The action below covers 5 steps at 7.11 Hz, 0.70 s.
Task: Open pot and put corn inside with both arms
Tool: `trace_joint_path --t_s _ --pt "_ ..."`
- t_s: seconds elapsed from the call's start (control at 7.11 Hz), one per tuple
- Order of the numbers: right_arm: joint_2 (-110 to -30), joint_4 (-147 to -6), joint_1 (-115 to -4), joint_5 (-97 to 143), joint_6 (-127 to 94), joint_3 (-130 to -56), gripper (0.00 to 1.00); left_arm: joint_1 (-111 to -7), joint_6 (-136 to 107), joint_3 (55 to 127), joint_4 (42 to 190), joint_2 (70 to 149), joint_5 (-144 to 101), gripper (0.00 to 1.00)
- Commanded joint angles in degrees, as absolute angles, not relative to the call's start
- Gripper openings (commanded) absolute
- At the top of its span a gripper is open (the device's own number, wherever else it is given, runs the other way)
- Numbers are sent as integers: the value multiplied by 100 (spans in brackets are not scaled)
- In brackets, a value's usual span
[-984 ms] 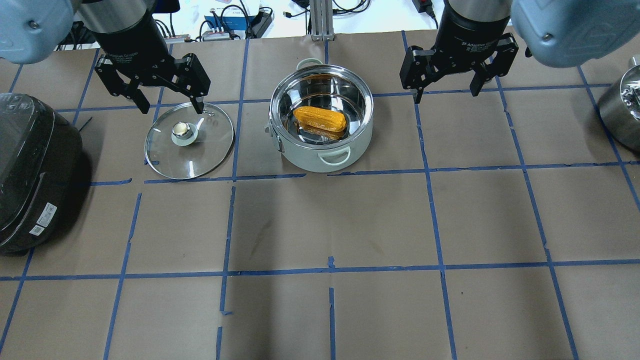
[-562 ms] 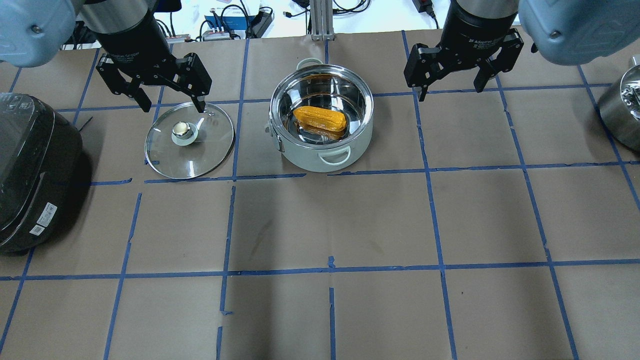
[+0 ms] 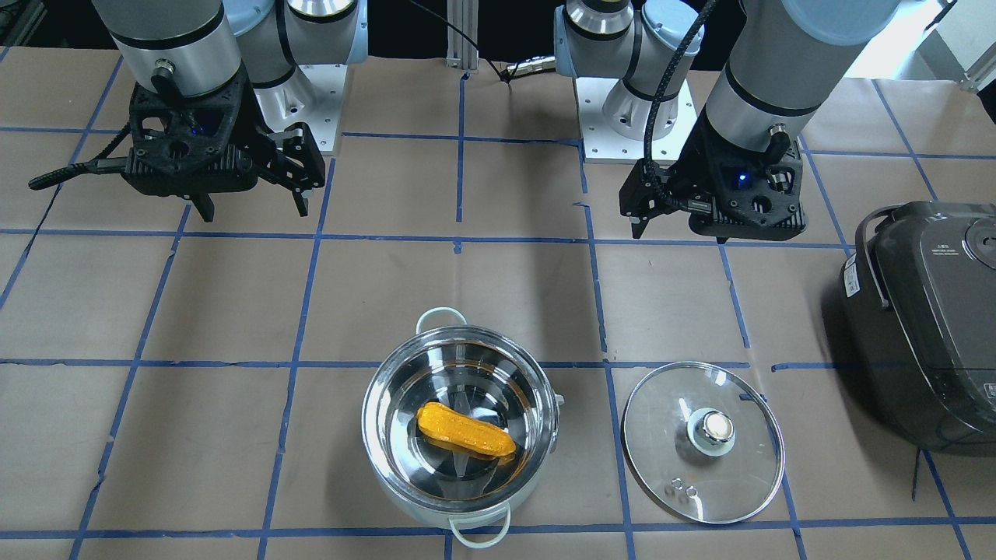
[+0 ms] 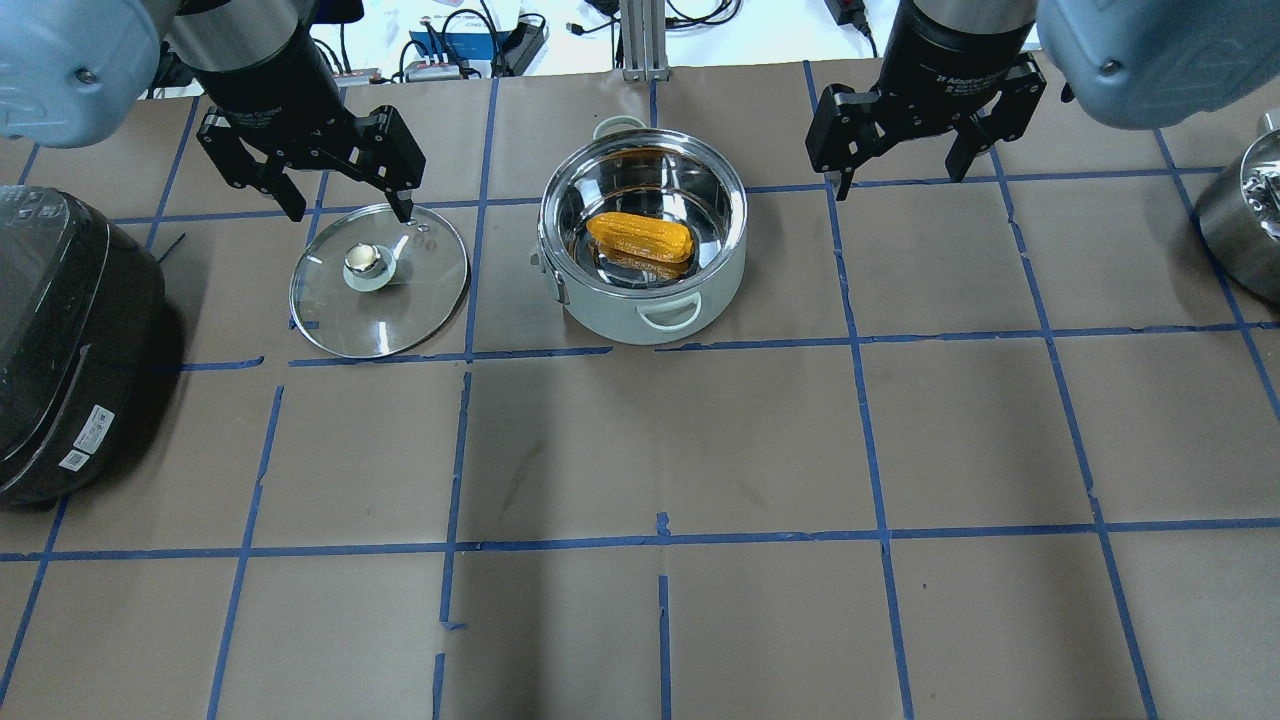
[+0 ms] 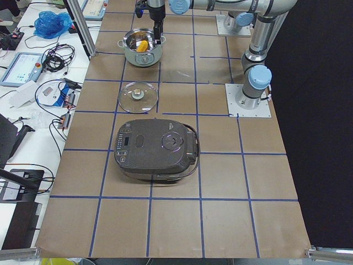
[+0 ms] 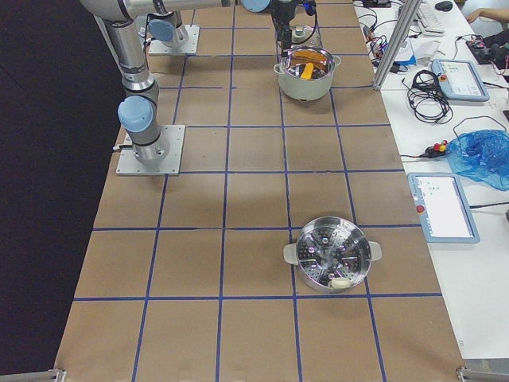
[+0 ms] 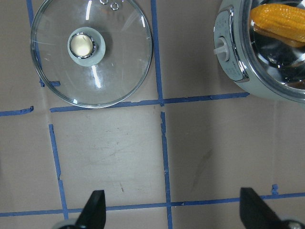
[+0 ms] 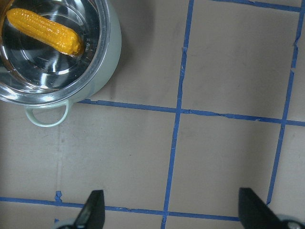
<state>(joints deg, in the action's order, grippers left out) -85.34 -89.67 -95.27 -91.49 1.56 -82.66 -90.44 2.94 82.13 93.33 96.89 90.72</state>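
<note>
Corn (image 4: 640, 237) lies in the pot (image 4: 610, 318). The left gripper (image 4: 350, 212) and right gripper (image 4: 902, 183) hang open, empty. If it dropped, the left one could clip the glass lid (image 4: 405, 305) at its twelve-o'clock rim.

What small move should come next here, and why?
Likely just back the left gripper and right gripper away: both are open and empty, the corn lies in the pot, and the lid rests on the table beside it.

We look down on the table (image 4: 700, 450) from above one long edge and, steeply, from the opposite one. Two distant cameras watch from beyond its short ends. Both wrist cameras face straight down, closer; all six views share the pot (image 4: 600, 318).
</note>
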Motion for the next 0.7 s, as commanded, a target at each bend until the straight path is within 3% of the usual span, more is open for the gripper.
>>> trace_joint_path --t_s 0.0,0.56 --pt "-8525 -8965 -9519 -9167 141 -8253 100 -9053 264 8209 9299 9677 9079 100" --pt "-8508 -8974 -9527 -9167 97 -8183 100 -9079 220 8174 9343 9615 9071 100"
